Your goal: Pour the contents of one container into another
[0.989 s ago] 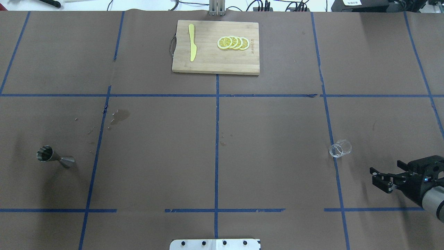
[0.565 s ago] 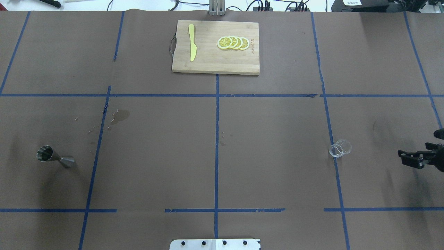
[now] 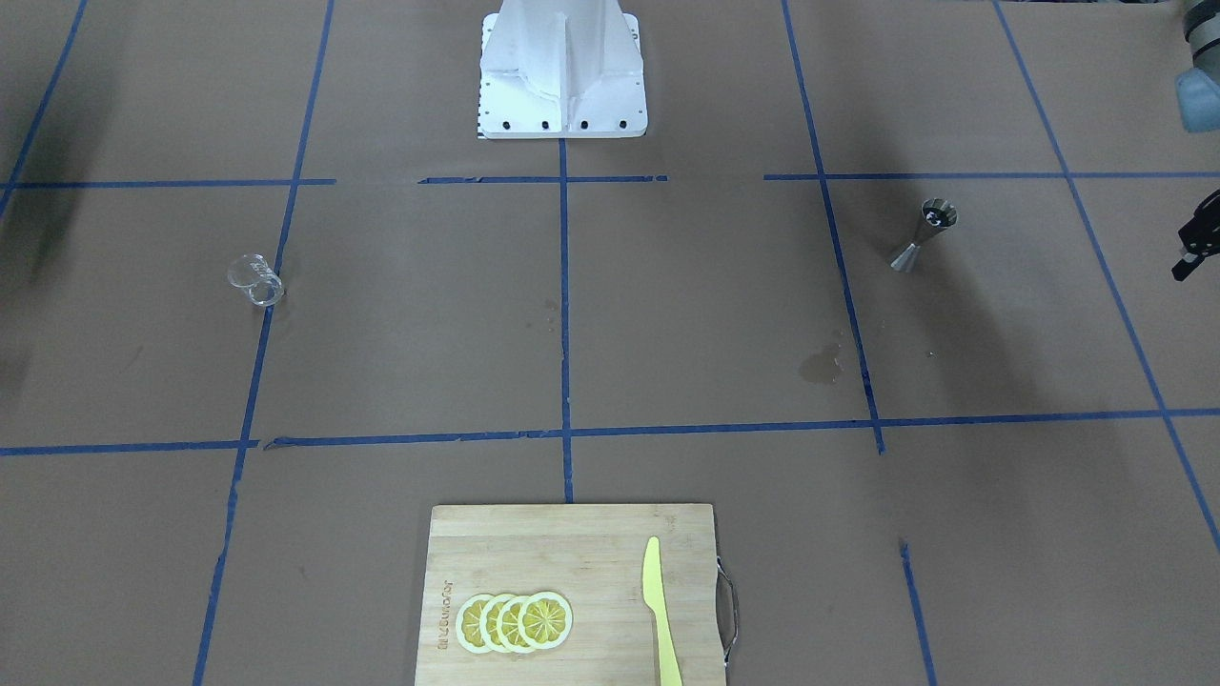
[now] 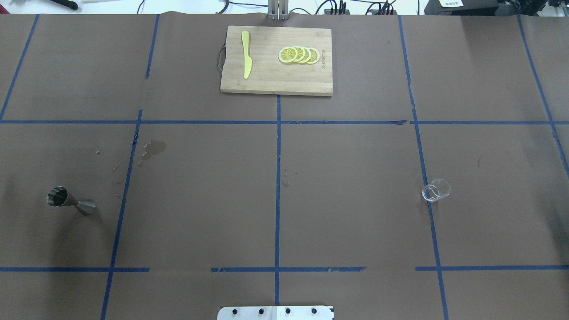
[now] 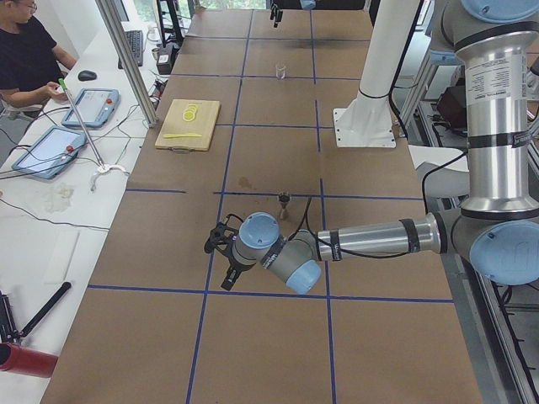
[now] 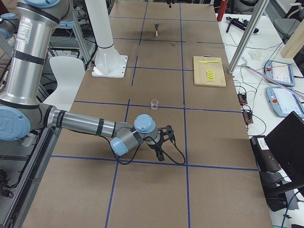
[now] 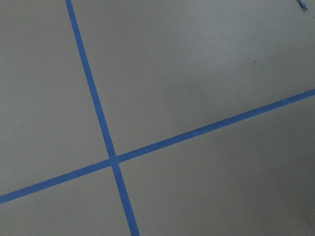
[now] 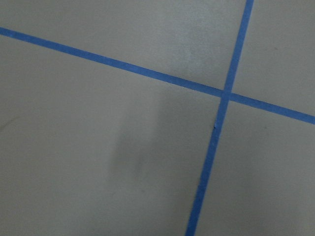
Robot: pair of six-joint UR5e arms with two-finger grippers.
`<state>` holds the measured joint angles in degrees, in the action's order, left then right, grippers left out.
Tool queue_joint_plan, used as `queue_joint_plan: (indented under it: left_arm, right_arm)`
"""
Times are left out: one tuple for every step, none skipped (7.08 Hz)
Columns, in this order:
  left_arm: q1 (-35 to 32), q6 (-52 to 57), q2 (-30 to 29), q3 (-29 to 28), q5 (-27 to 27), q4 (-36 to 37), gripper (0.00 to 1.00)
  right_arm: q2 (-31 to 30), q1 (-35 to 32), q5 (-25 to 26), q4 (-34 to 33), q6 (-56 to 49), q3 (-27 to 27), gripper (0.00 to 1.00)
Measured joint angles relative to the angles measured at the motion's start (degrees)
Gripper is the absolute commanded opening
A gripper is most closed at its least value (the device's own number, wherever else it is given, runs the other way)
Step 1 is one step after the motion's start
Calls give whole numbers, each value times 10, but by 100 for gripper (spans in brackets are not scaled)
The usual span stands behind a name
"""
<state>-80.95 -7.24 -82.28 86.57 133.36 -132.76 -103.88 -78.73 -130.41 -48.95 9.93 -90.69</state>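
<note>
The clear glass measuring cup (image 4: pixel 435 190) stands upright on the right half of the table, also seen in the front view (image 3: pixel 255 280) and the right-end view (image 6: pixel 154 104). The steel hourglass jigger (image 4: pixel 71 201) stands alone on the left half (image 3: pixel 923 233) (image 5: pixel 284 200). Neither gripper shows in the overhead view. My left gripper (image 5: pixel 219 259) hangs low beyond the jigger, over the table's left end; only a black sliver of it (image 3: pixel 1197 240) reaches the front view. My right gripper (image 6: pixel 166 146) sits low outside the cup. I cannot tell whether either is open or shut.
A wooden cutting board (image 4: pixel 266 84) at the far middle carries lemon slices (image 4: pixel 298 54) and a yellow knife (image 4: pixel 246 54). A wet stain (image 4: pixel 155 149) marks the paper near the jigger. The robot's white base (image 3: pixel 560 67) stands at the near edge. An operator (image 5: pixel 29 63) sits beside the table.
My right gripper has drawn back to the right and left the overhead view. The cup and the jigger have not moved.
</note>
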Motion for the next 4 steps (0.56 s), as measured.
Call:
queue_joint_plan:
  left_arm:
    - [-11,31,-3,21,7,87,100]
    - [-16,43,-5,55,13,178,100]
    - [-21,51,-4,89,18,261,100]
    - [-26,72,6,105,22,304,100]
  right_arm:
    - [25,-46,-38,-101,-86,3,100]
    - [41,-78,-65,-182,-140,0,100]
    - [48,-97,-74,-232,-169,-11,100]
    - [53,-96,-69,-262,-176,-27,100]
